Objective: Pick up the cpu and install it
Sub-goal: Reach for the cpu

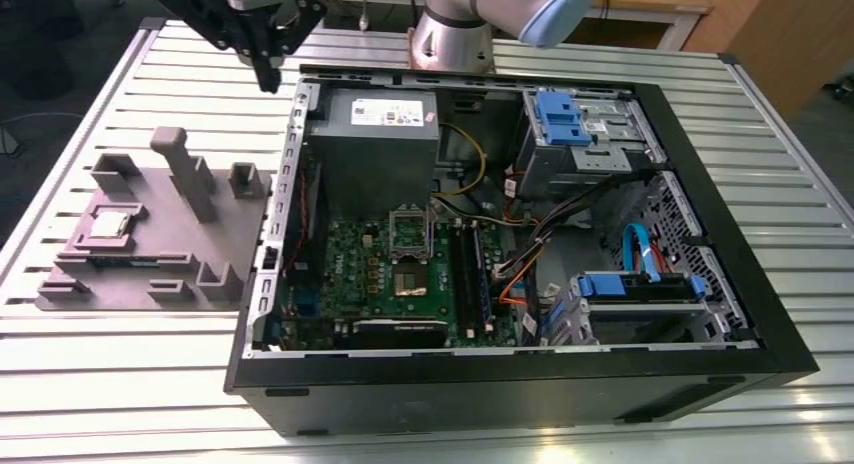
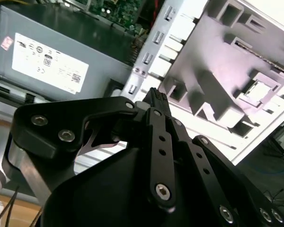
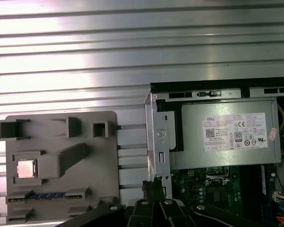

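Observation:
The cpu (image 1: 110, 224) is a small silvery square chip lying flat in a recess of a grey holder block (image 1: 200, 246) on the table, at the exterior view's left of the open computer case. Both wrist views show the cpu (image 3: 26, 169) (image 2: 259, 90) in that recess. My gripper (image 1: 271, 82) hangs high over the case's back left corner, well away from the chip. Its black fingers (image 2: 154, 97) meet at the tips with nothing between them, so it is shut; the tips (image 3: 153, 186) sit over the case edge. The empty socket frame (image 1: 407, 231) sits on the green board.
The open black case (image 1: 747, 314) holds a grey power supply (image 1: 380, 134) with a white label, blue drive brackets (image 1: 567, 119), cables and the green board (image 1: 360, 269). The holder block has upright posts (image 1: 180, 169). The table (image 1: 120, 384) is slatted metal.

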Available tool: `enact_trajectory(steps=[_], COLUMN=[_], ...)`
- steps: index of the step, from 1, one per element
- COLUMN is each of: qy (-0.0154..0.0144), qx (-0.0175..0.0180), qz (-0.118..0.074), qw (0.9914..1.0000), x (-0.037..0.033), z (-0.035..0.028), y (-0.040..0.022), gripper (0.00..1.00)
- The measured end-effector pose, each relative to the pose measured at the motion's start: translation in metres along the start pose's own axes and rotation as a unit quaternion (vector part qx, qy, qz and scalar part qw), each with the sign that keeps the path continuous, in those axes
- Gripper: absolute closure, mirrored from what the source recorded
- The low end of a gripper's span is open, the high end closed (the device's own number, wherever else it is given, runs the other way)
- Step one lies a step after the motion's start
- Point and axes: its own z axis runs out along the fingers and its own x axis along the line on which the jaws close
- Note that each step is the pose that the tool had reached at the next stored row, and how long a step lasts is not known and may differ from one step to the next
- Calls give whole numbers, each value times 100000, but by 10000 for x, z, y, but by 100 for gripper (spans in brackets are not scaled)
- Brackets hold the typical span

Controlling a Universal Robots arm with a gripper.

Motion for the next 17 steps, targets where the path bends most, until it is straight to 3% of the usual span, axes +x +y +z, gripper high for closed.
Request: enact_trajectory(steps=[17], qy=[-3], qx=[-4], qz=[-2], qw=[100000], x=[770], z=[-13], y=[-59], gripper=[90])
